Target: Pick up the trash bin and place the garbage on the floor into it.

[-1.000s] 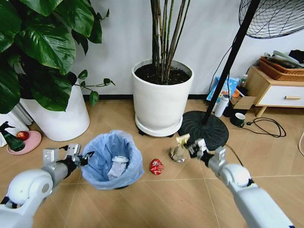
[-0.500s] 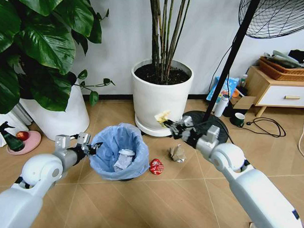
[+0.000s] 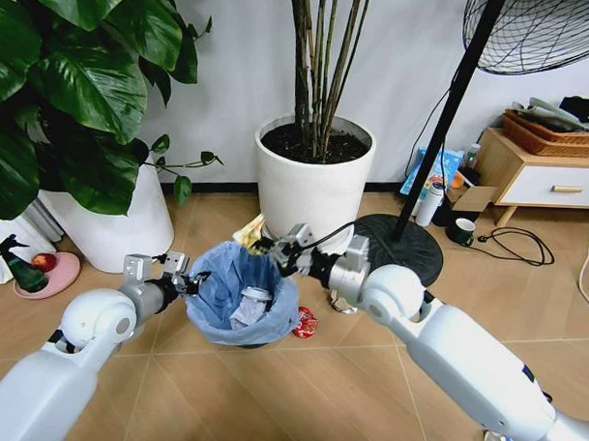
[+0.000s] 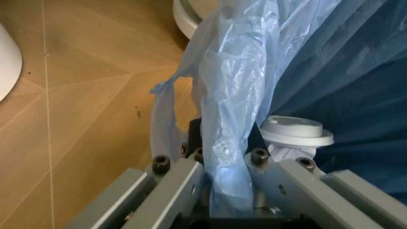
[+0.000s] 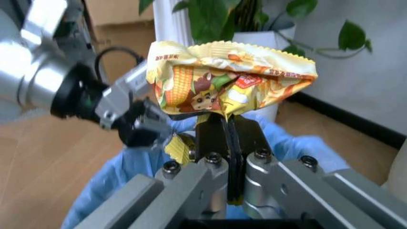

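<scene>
the left hand (image 3: 181,278) pinches the left rim of the trash bin (image 3: 243,298), its fingers clamped on the blue bag (image 4: 239,95) folded over the edge. the bin is in the middle of the floor (image 3: 298,395), near the white plant pot (image 3: 310,197), with a crumpled white cup (image 3: 248,308) inside. the right hand (image 3: 274,249) is over the bin's far rim, closed on a yellow wrapper (image 5: 229,83). a crushed red can (image 3: 305,323) lies on the floor just right of the bin.

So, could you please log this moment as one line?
left end effector: shut on trash bin rim | right end effector: holds yellow wrapper over bin
</scene>
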